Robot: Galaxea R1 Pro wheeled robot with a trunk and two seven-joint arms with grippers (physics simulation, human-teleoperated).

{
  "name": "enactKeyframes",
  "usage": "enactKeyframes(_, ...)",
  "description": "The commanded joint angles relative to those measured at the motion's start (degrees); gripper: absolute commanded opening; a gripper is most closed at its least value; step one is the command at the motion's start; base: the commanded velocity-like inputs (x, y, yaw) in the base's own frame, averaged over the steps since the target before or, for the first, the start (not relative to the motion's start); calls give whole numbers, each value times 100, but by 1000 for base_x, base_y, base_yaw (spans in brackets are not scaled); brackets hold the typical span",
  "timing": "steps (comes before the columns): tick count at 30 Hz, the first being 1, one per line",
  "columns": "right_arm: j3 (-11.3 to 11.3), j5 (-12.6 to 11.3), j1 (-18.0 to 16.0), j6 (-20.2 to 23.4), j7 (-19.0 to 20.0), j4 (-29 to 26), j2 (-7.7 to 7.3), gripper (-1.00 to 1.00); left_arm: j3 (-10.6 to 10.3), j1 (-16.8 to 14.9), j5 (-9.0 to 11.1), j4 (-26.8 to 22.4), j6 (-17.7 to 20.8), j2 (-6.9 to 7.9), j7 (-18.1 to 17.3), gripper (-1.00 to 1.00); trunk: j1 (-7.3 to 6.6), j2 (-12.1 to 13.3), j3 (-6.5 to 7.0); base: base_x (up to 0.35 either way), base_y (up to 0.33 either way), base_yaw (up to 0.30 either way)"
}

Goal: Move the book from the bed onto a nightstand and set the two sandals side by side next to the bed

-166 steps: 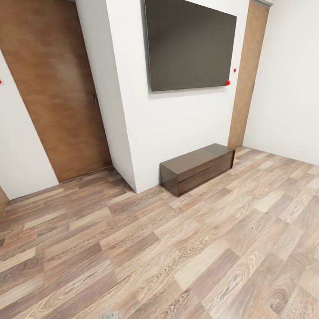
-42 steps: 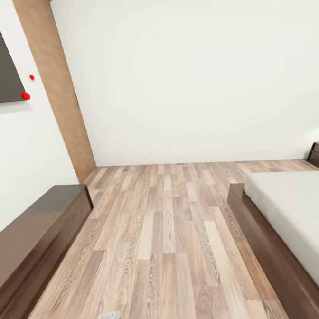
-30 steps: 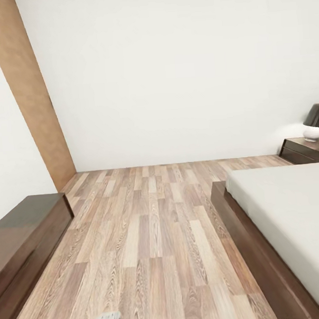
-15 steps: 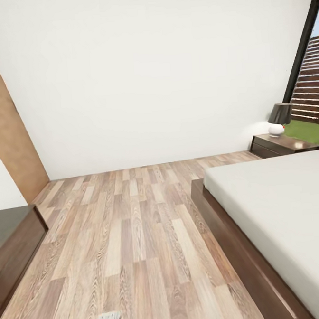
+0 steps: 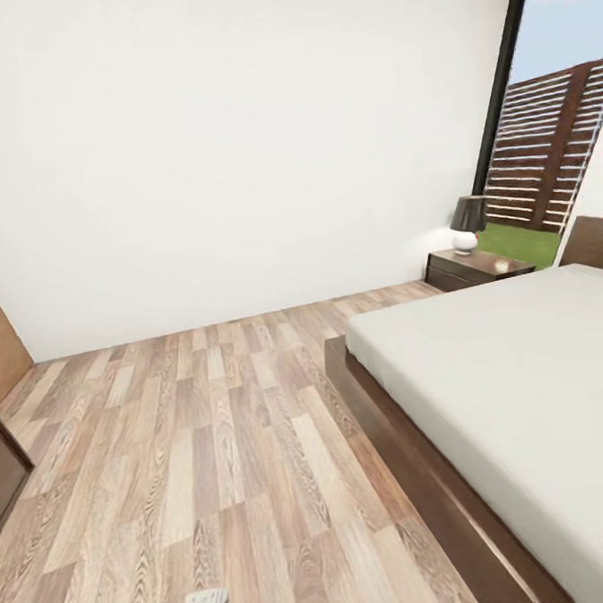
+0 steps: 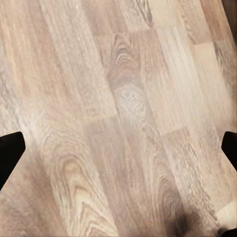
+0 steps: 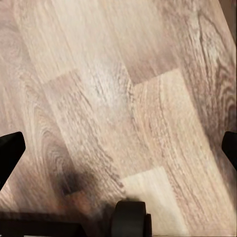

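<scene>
View has swung right; bed (image 5: 523, 385) bare, nightstand (image 5: 473, 268) beyond.

A plain white wall (image 5: 237, 144) meets a wood-plank floor (image 5: 213, 452) laid in mixed pale and brown boards. At the far right a tall dark-framed window (image 5: 555, 131) shows a slatted wooden fence, grass and sky. A table lamp (image 5: 466, 224) with a dark shade and round white base glows softly against the wall.
</scene>
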Motion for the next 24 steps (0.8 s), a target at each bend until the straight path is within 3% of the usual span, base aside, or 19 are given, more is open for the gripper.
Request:
enactKeyframes(1, -49, 59, -10, -13, 7, 17, -3, 100, 45, -1, -61, 3, -29, 3, -12, 100, -1, -3, -5, 0, 0, -300)
enactKeyframes(24, -49, 59, -10, -13, 7, 17, -3, 100, 47, 4, -61, 3, -30, 1, -12, 100, -1, -3, -5, 0, 0, -300)
